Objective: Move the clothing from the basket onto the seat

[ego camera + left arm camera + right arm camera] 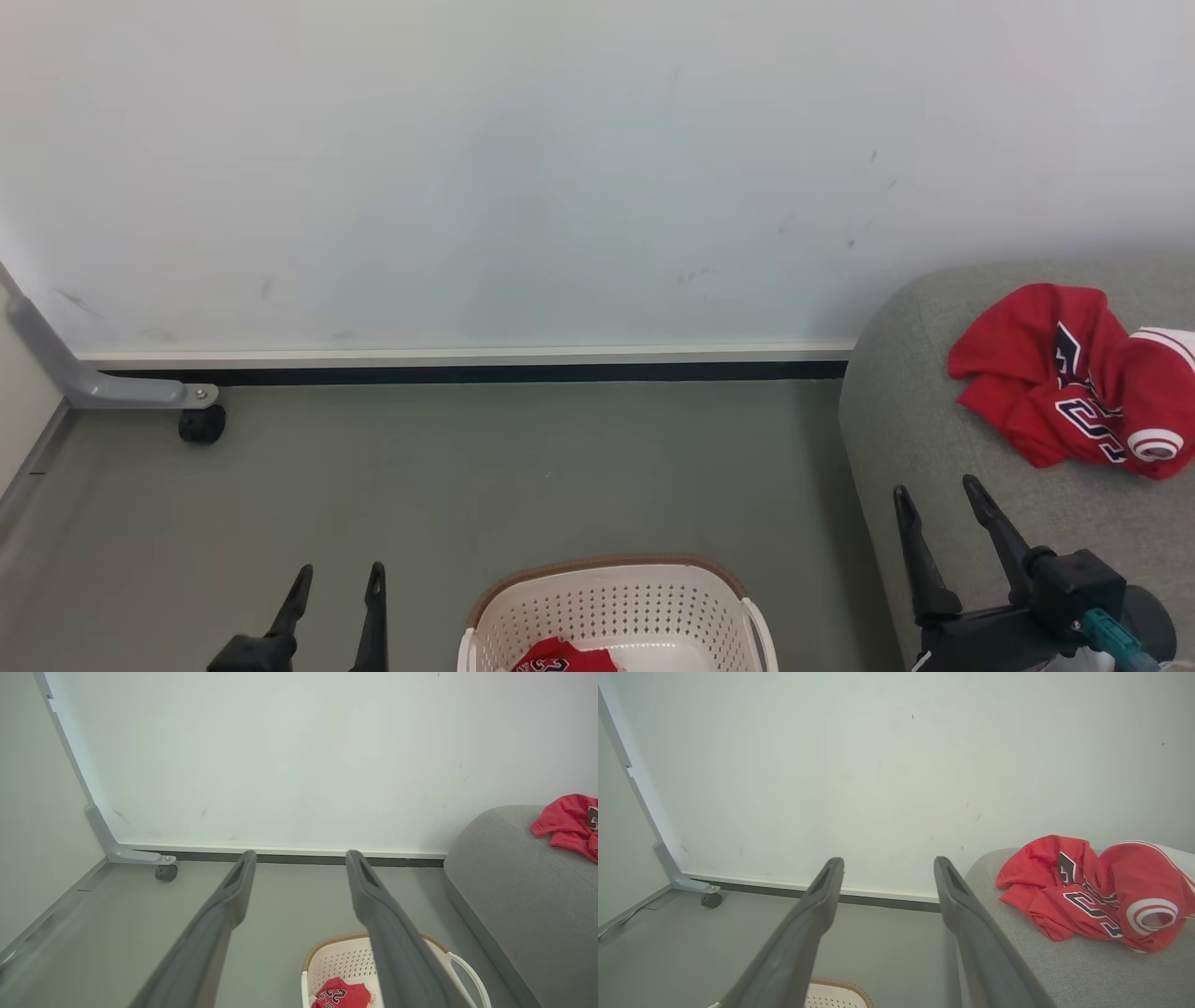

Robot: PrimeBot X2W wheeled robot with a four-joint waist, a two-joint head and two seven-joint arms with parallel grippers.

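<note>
- Left gripper [341, 569]: wide open, empty, just left of basket [607, 602].
- Right gripper [934, 487]: open, empty, at seat [920, 411] edge, short of red jersey [1036, 373].
- Second red garment [560, 658]: in basket, probably crumpled, mostly cropped.

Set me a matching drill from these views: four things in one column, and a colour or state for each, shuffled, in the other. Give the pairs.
Things
1. basket
2. seat
3. caster wheel
4. right end effector

Colours or states
A. open, holding nothing
B. black, under a grey bracket
C. grey, crumpled red garment lying on it
D. cream-white, another red garment inside

Pairs: 1-D, 2-C, 3-B, 4-A
</note>
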